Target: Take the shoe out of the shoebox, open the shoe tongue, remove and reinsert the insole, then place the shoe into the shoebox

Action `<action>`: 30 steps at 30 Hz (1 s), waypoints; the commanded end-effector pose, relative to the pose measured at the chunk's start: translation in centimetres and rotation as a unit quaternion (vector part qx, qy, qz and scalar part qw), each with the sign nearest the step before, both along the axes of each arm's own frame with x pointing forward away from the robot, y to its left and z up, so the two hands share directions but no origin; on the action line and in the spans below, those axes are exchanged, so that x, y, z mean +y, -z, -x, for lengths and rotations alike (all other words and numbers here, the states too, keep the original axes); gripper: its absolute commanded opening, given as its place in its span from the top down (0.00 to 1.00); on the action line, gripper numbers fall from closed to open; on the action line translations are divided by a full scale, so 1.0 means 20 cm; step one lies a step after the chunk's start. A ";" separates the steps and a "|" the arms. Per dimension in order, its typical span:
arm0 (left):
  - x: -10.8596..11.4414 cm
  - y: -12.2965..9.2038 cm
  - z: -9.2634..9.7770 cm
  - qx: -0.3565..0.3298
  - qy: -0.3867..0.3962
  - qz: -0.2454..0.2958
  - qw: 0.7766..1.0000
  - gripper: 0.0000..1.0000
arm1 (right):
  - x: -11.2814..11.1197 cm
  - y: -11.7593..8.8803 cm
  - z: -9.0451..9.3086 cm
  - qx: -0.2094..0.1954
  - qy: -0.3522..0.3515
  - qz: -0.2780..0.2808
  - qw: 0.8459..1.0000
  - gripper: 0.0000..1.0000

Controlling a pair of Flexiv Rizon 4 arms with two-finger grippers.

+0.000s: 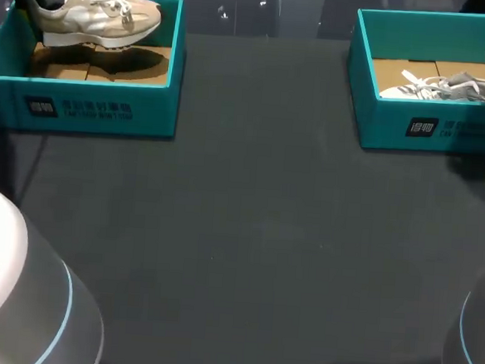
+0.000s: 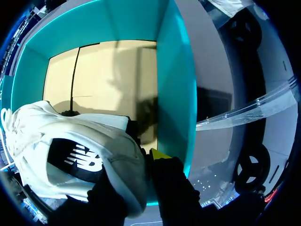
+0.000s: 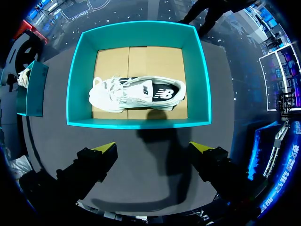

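Left gripper (image 2: 143,175) is seen closed on the heel end of a pale shoe (image 2: 80,155); one yellow fingertip (image 2: 160,154) is pressed against the heel, while the other finger is hidden behind the shoe's side; in the head view this shoe (image 1: 96,13) is held upright, sole down, above the left shoebox (image 1: 89,109), clear of the brown cardboard floor (image 1: 109,64), on which its shadow is cast; the toe is pointed toward the table's middle. Right gripper (image 3: 153,148) is spread wide, with nothing held or touched between its fingers; it is hung over the dark table (image 1: 247,232), with the right shoebox (image 3: 138,123) lying just ahead of it; a second shoe (image 3: 136,94) is set upright, sole down, on that box's cardboard floor, its laced front turned toward the table's middle and its heel toward the outer wall. Both teal boxes are set at the far edge of the table, well apart, one at each side; the white bases of the left arm (image 1: 1,298) and right arm (image 1: 478,332) are seen at the near corners.
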State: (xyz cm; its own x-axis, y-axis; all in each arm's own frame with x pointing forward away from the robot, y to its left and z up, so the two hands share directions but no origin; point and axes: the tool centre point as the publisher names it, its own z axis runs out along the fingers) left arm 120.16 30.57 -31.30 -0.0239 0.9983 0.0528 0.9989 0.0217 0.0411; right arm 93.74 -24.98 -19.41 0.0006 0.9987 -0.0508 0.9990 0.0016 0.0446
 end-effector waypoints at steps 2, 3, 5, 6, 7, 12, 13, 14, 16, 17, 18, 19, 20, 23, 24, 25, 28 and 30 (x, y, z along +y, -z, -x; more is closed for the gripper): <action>-0.02 -0.14 0.07 -0.012 0.001 -0.003 1.000 1.00 | 0.00 0.00 0.00 0.000 0.000 0.000 1.000 0.00; -0.03 -0.15 0.07 -0.017 0.001 -0.005 1.000 1.00 | 0.00 0.00 0.00 0.000 0.000 0.000 1.000 0.00; -0.04 -0.18 0.07 -0.021 -0.002 -0.007 1.000 1.00 | 0.00 0.00 0.00 0.000 0.000 0.000 1.000 0.00; -0.04 -0.20 0.06 -0.022 -0.003 -0.006 1.000 1.00 | 0.00 0.00 0.00 0.000 0.000 0.000 1.000 0.00; -0.04 -0.22 0.06 -0.021 -0.005 -0.005 1.000 1.00 | 0.00 0.00 0.00 0.000 0.000 0.000 1.000 0.00; -0.06 -0.32 0.06 -0.022 -0.010 0.001 1.000 1.00 | 0.00 0.00 0.00 0.000 0.000 0.000 1.000 0.00; -0.06 -0.34 0.07 -0.022 -0.010 0.002 1.000 1.00 | 0.00 0.00 0.00 0.000 0.000 0.000 1.000 0.00; -0.06 -0.37 0.07 -0.024 -0.010 0.004 1.000 1.00 | 0.00 0.00 0.00 0.000 0.000 0.000 1.000 0.00; -0.06 -0.41 0.08 -0.032 -0.010 0.006 0.999 1.00 | 0.00 0.00 0.00 0.000 0.000 0.000 1.000 0.00; -0.06 -0.44 0.09 -0.031 -0.009 0.006 0.999 1.00 | 0.00 0.00 0.00 0.000 0.000 0.000 1.000 0.00; -0.06 -0.47 0.10 -0.029 -0.009 0.007 1.000 1.00 | 0.00 0.00 0.00 0.000 0.000 0.000 1.000 0.00; -0.06 -0.49 0.10 -0.028 -0.009 0.007 1.000 1.00 | 0.00 0.00 0.00 0.000 0.000 0.000 1.000 0.00; -0.07 -0.52 0.12 -0.028 -0.010 0.007 1.000 1.00 | 0.00 0.00 0.00 0.000 0.000 0.000 1.000 0.00; -0.08 -0.59 0.16 -0.028 -0.010 0.007 1.000 1.00 | 0.00 0.00 0.00 0.000 0.000 0.000 1.000 0.00; -0.09 -0.61 0.17 -0.028 -0.010 0.006 1.000 1.00 | 0.00 0.00 0.00 0.000 0.000 0.000 1.000 0.00; -0.10 -0.63 0.19 -0.028 -0.007 0.004 1.000 1.00 | 0.00 0.00 0.00 0.000 0.000 0.000 1.000 0.00; -0.12 -0.68 0.24 -0.041 -0.012 -0.005 0.999 1.00 | 0.00 0.00 0.00 0.000 0.000 0.000 1.000 0.00; -0.13 -0.72 0.27 -0.045 -0.014 -0.011 0.999 1.00 | 0.00 0.00 0.00 0.000 0.000 0.000 1.000 0.00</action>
State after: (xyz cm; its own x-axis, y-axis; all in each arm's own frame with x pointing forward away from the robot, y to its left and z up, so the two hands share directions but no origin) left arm 117.18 28.64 -18.72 -0.0523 0.9972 0.0528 0.9945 0.0472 0.0933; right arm 93.74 -24.98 -19.41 0.0007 0.9987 -0.0507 0.9990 0.0016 0.0446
